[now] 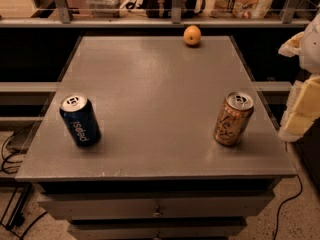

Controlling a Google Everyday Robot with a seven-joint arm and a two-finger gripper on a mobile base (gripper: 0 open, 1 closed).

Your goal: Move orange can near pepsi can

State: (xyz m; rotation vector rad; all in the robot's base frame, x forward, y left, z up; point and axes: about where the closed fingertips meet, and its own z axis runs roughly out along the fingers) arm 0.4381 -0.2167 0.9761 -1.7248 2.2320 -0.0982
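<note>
While orange can and pepsi can stand apart, fruit behind, end effector far right, state unclear.

Arm: white and cream segments at the far right border of the view, cut off by the frame, so only a narrow strip shows.
Hand: pale yellow part below the white segments, partly out of frame.
Hand position: off the right side of the worktop, just beside its right edge, about midway along it.
Hand pose: hangs roughly upright, lower end tilted in towards the worktop.
Base: out of view.
</note>
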